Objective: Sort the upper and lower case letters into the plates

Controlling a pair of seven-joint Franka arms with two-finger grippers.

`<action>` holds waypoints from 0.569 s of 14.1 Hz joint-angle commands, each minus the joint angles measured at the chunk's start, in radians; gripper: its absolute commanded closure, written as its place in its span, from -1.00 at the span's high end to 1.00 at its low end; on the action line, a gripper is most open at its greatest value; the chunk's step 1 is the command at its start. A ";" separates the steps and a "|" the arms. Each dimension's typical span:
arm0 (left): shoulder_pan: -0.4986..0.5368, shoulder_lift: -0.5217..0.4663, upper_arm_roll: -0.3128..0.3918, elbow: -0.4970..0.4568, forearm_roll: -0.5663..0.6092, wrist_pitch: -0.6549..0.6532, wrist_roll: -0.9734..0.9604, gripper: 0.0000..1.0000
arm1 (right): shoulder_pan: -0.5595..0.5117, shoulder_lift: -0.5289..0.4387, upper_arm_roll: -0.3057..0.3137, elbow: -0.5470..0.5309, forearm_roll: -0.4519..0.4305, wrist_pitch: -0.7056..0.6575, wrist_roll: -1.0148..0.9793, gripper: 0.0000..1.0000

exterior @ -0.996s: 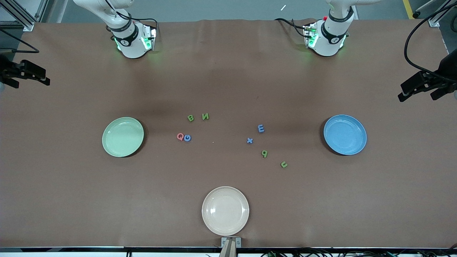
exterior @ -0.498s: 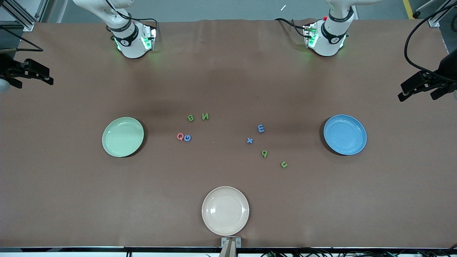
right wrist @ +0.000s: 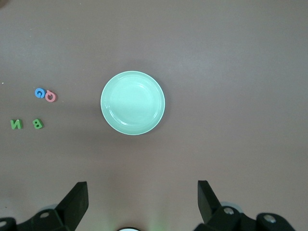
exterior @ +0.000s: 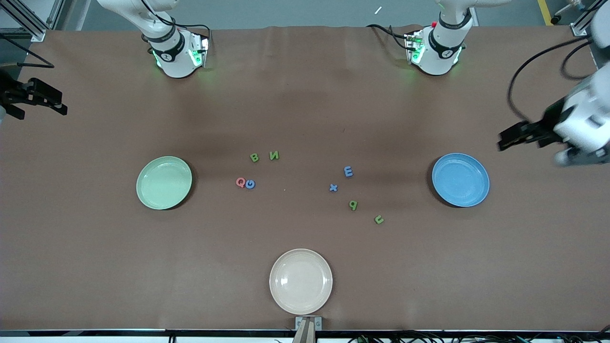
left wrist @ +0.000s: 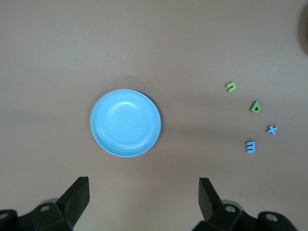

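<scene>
Mint plate (exterior: 164, 182) and blue plate (exterior: 460, 179) lie bare; we see all eight letters (exterior: 250, 184) on the table between them, unsorted. Left gripper (exterior: 512, 138) hangs open near the blue plate, right gripper (exterior: 45, 97) open at the right arm's end.

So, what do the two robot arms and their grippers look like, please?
Both arms are white with rounded segments and black rings at the joints. Each base glows green and has black cables beside it. The left gripper is black on a white wrist, with a black cable looping above it. The right gripper is black too. From the wrist cameras, each shows two dark, wedge-shaped fingers.
</scene>
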 commanded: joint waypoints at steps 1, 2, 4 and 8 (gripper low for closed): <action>-0.061 0.100 -0.001 0.018 0.001 0.053 -0.153 1.00 | -0.003 -0.033 -0.003 -0.036 0.015 0.017 -0.005 1.00; -0.093 0.142 -0.001 0.018 0.003 0.098 -0.231 1.00 | -0.006 -0.035 -0.004 -0.036 0.029 0.017 -0.003 1.00; -0.147 0.212 -0.001 0.018 0.004 0.193 -0.375 1.00 | -0.006 -0.035 -0.006 -0.036 0.032 0.012 0.004 1.00; -0.233 0.331 -0.001 0.015 0.013 0.366 -0.632 1.00 | -0.006 -0.038 -0.006 -0.037 0.033 0.007 0.024 1.00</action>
